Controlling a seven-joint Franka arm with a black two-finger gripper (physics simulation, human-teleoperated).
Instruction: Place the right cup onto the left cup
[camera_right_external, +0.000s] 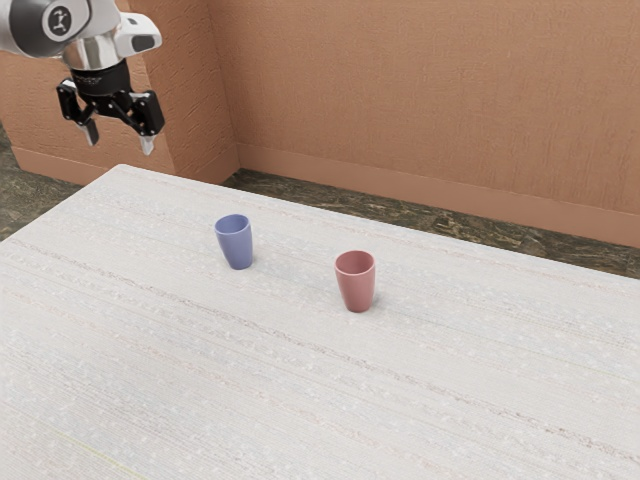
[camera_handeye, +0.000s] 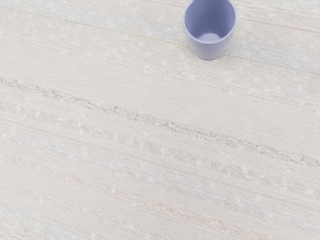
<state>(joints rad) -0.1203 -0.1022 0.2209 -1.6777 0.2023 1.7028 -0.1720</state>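
1. Red cup (camera_right_external: 356, 285): nearest the exterior camera, upright, mouth up, empty as far as seen. Stands on the worktop (camera_right_external: 200, 380). Taken to be the task's right cup, since it is the one towards the exterior view's right.
2. Blue cup (camera_right_external: 236, 246): next out, also upright and open-mouthed, well apart from the red cup. Presumed target.
3. Gripper (camera_right_external: 120, 139): farthest, raised at the exterior view's upper left. Fingers parted, nothing between them; released.
4. Key bearing: from gripper to red cup runs down and towards the exterior view's right, past the blue cup. Blue lies nearer the gripper, red beyond it.
5. Judgement: task at its start. Reach needs to clear the blue rim, then descend on the red cup along its vertical axis. Risk: low travel could knock blue over.
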